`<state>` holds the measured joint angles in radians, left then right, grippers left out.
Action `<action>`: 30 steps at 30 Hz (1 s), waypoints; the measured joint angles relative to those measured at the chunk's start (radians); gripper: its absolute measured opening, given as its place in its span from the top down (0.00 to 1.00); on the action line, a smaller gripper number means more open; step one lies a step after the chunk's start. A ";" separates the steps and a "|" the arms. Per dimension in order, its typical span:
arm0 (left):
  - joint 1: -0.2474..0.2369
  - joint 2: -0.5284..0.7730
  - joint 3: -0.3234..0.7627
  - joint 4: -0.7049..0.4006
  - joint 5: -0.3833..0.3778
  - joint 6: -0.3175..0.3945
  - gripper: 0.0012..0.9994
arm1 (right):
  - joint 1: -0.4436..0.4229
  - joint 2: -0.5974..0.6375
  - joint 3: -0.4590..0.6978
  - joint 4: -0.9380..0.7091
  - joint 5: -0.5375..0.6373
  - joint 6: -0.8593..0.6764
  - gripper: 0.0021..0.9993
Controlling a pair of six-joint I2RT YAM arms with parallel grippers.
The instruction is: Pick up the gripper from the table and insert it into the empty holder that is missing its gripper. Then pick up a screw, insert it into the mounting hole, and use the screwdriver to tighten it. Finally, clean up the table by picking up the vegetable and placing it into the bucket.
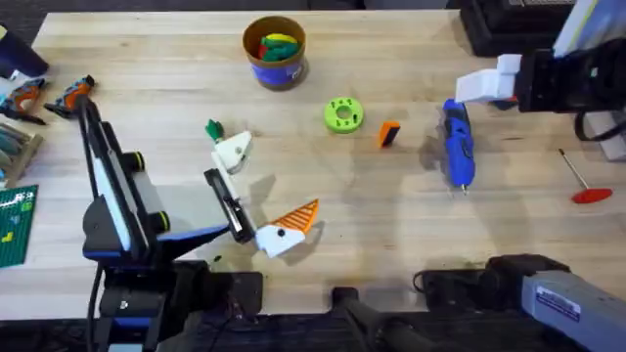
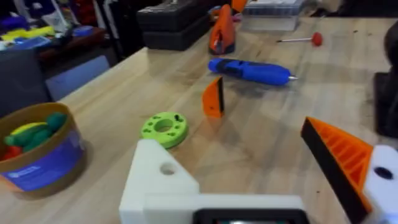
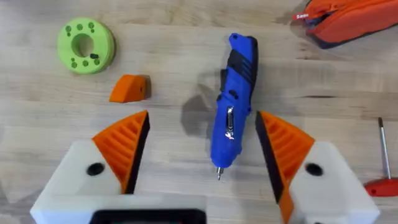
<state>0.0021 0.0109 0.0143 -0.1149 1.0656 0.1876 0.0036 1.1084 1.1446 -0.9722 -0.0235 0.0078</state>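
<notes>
The small orange gripper [image 1: 389, 134] [image 2: 213, 98] [image 3: 130, 88] lies loose on the table, right of a lime-green disc [image 1: 342, 114]. My left gripper [image 1: 274, 181] [image 2: 227, 137] is open near the table's front. One of its fingers is the bare white holder [image 1: 235, 149] [image 2: 158, 180]; the other carries an orange tip [image 1: 298, 217]. The blue screwdriver [image 1: 458, 145] [image 3: 233, 124] lies at the right. Above it my right gripper [image 1: 489, 86] [image 3: 202, 118] hovers open and empty. The green vegetable [image 1: 213, 129] lies beside the holder. The bucket [image 1: 275, 66] [image 2: 37, 162] stands at the back centre.
The bucket holds yellow, green and red toy foods. A thin metal rod with a red handle [image 1: 582, 181] [image 3: 382, 162] lies at the far right. Tools and a green board [image 1: 15, 225] crowd the left edge. A black case [image 1: 499, 24] sits at the back right.
</notes>
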 joint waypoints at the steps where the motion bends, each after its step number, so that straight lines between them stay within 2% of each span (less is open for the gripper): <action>1: 0.000 0.000 0.000 -0.001 0.009 -0.019 0.01 | 0.000 0.000 0.000 0.000 0.000 0.000 0.02; 6: 0.000 0.000 0.000 -0.001 0.027 -0.123 0.01 | 0.000 0.000 0.000 0.000 0.000 0.000 0.02; 7: 0.000 0.000 0.000 -0.001 0.034 -0.163 0.01 | 0.000 0.000 0.000 0.000 0.000 0.000 0.02; 10: 0.000 0.000 0.000 -0.001 0.038 -0.185 0.01 | 0.000 0.000 0.000 0.000 0.000 0.000 0.02; 21: 0.000 0.000 0.000 -0.005 0.042 -0.199 0.01 | 0.000 0.000 0.000 0.000 0.000 0.000 0.02; 30: 0.000 0.000 0.000 -0.005 0.042 -0.177 0.01 | 0.000 0.000 0.000 0.000 0.000 0.000 0.02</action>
<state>0.0021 0.0109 0.0143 -0.1201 1.1072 0.0102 0.0036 1.1084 1.1446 -0.9725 -0.0235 0.0074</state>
